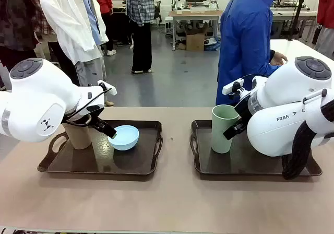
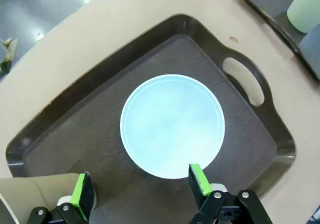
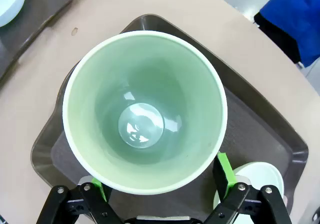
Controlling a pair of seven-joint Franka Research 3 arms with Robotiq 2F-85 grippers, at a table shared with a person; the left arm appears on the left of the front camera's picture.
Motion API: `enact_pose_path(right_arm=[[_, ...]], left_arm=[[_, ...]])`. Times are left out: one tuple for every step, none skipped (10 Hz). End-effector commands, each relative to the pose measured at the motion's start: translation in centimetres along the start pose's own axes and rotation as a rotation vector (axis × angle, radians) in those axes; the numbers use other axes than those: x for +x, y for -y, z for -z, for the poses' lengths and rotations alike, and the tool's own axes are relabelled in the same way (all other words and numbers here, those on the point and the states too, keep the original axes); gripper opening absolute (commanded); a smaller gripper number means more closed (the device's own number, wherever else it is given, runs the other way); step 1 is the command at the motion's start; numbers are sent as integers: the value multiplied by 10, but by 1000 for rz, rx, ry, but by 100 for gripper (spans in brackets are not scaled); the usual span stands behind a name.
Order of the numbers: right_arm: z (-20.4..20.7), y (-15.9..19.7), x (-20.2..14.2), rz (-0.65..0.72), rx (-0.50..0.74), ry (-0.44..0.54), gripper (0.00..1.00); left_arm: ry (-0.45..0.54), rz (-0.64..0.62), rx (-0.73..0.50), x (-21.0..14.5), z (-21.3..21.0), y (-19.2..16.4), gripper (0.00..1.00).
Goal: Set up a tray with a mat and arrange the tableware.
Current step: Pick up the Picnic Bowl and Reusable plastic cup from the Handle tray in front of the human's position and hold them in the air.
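Surface is laid with two dark trays, apart. On left tray tan cup is stood upright, light blue bowl beside it. On right tray pale green cup is stood upright, pale green bowl near it. The left hand is spread apart above light blue bowl's edge. The right hand is spread apart around pale green cup; contact cannot be told.

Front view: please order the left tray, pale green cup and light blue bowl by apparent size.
1. left tray
2. pale green cup, taller than the bowl
3. light blue bowl
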State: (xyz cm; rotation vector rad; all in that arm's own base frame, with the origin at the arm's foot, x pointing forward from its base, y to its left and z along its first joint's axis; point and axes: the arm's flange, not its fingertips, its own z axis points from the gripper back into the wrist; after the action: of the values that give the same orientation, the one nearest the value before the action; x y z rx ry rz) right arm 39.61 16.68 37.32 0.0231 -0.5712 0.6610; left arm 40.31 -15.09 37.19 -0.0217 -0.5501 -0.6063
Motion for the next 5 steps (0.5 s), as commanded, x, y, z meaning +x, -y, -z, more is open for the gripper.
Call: enact_pose_path(right_arm=[[0,0,0,0,0,1,100],[0,0,0,0,0,1,100],[0,0,0,0,0,1,100],[0,0,0,0,0,1,100],[0,0,0,0,0,1,100]], left_arm=[[0,-1,0,0,0,0,100],[0,-1,0,0,0,0,100],[0,-1,0,0,0,0,100],[0,-1,0,0,0,0,100],[0,-1,0,0,0,0,100]])
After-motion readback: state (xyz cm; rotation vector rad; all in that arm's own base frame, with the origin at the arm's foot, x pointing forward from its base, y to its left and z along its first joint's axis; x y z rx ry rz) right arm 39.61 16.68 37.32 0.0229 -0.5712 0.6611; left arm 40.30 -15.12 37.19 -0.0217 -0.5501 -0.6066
